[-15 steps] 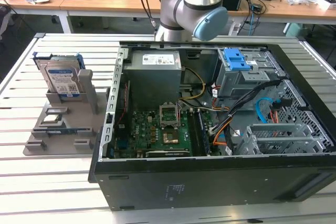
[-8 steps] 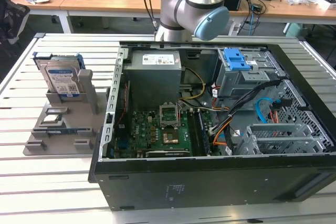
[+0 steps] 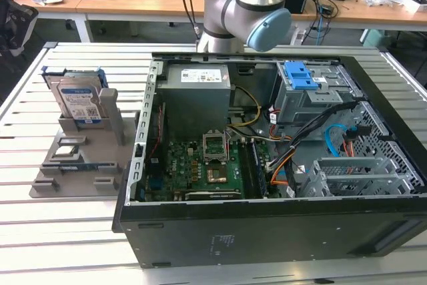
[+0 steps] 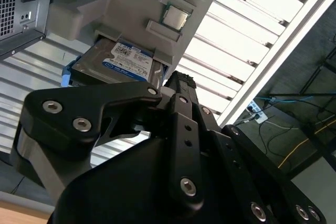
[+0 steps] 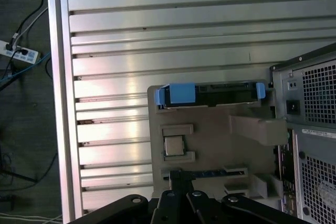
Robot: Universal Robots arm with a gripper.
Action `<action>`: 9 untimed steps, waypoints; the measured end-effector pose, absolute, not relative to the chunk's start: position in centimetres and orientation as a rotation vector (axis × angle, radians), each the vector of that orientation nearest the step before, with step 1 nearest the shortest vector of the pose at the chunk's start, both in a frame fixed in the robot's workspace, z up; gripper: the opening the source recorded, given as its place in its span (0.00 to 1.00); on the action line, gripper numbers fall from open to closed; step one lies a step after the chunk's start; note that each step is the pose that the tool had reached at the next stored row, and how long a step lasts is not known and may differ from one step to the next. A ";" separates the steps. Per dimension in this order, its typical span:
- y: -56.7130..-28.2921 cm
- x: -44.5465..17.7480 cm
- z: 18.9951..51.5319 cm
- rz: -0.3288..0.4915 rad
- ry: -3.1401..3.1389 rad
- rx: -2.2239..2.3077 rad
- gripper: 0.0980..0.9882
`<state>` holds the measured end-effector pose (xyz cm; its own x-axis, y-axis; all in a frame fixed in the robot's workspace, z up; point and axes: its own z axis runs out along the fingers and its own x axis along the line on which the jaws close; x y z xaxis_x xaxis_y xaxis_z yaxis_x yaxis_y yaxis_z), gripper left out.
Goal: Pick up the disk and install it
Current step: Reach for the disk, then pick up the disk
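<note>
Approach to the pick-up. The disk (image 3: pixel 79 101), a silver hard drive with a white-and-blue label in a blue plastic caddy, stands on edge in the grey slotted stand (image 3: pixel 117 123), at the exterior view's left of the open computer case (image 3: pixel 267 231). The gripper (image 5: pixel 181 179) hangs above the stand, apart from the disk; how far open it is cannot be told. A sound grasp probably takes the upper edge squarely and lifts in line with the slot.
</note>
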<state>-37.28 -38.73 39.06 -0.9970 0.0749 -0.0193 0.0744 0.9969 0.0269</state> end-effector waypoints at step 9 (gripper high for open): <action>-38.7 -37.3 39.1 0.042 3.122 0.020 0.01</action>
